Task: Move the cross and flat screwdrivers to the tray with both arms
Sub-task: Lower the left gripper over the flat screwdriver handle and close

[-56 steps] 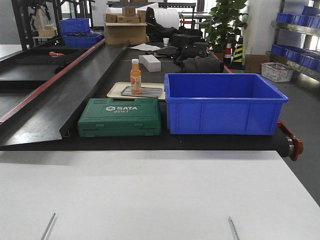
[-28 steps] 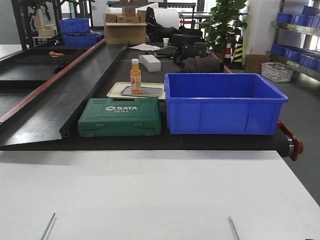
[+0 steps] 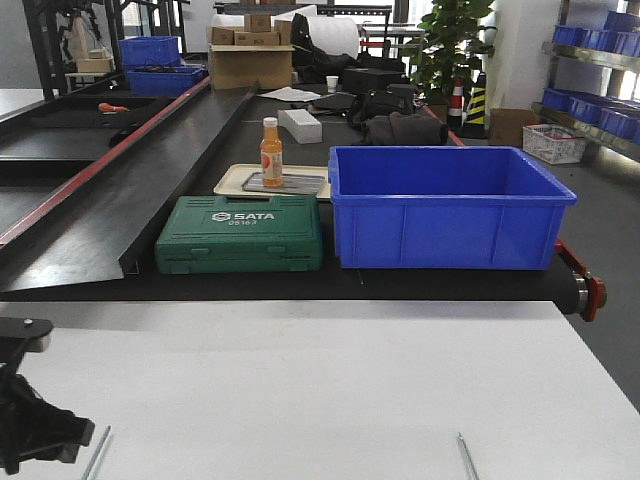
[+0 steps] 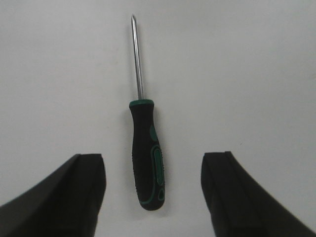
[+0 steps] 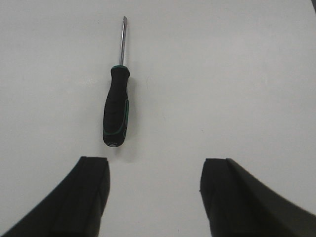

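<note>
Your left pincer (image 4: 153,159) swung into front view above a screwdriver (image 4: 143,133), spread apart like the right pincer (image 5: 155,162), ready to grasp.

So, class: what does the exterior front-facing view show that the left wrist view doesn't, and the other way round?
Front-facing only: the green case, blue bin, orange bottle on the grey tray, and the second screwdriver's shaft.
Left wrist only: the near screwdriver's green and black handle.
Both: the white table, that screwdriver's silver shaft, and the left gripper, plainly open in the wrist view.
</note>
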You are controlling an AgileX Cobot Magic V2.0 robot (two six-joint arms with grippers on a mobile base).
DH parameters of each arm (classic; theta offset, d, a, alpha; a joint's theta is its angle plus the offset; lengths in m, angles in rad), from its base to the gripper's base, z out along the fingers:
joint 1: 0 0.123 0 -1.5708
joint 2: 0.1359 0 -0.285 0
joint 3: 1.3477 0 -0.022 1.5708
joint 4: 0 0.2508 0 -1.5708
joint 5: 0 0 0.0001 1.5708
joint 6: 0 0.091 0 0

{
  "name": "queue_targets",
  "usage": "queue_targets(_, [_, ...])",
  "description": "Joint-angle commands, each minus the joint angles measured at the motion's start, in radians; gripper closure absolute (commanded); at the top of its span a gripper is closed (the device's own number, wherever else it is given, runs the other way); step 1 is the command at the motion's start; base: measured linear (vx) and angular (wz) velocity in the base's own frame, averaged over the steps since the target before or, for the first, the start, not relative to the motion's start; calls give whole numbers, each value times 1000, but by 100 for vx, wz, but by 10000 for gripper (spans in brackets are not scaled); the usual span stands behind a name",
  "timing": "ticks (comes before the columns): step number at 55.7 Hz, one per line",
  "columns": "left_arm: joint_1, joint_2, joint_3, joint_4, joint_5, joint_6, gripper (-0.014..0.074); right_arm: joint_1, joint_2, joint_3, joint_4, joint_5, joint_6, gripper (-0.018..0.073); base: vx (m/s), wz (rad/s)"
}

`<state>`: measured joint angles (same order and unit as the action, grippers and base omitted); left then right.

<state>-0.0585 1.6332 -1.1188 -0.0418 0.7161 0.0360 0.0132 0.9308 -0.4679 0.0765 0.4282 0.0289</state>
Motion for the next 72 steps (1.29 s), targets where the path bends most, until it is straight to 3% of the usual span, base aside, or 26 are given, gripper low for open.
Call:
queue_targets(1, [0, 101, -120, -7, 49, 22, 55, -6, -7, -32, 0, -73, -1, 72, 0, 0])
queue_targets(11, [0, 272, -231, -8, 76, 24, 55, -6, -7, -32, 0, -74, -3, 72, 0, 0])
queue_targets(23, [26, 325, -252, 42, 73, -5, 55, -6, -7, -32, -1, -71, -3, 72, 0, 0])
queue_targets(32, [54, 337, -252, 42, 71, 62, 55, -6, -7, -32, -1, -73, -3, 72, 0, 0])
queue_targets(42, [55, 345, -252, -44, 45, 162, 56, -6, -7, -32, -1, -73, -3, 72, 0, 0])
queue_targets(72, [55, 456, -252, -129, 58, 240, 63, -6, 2, -32, -12, -65, -3, 74, 0, 0])
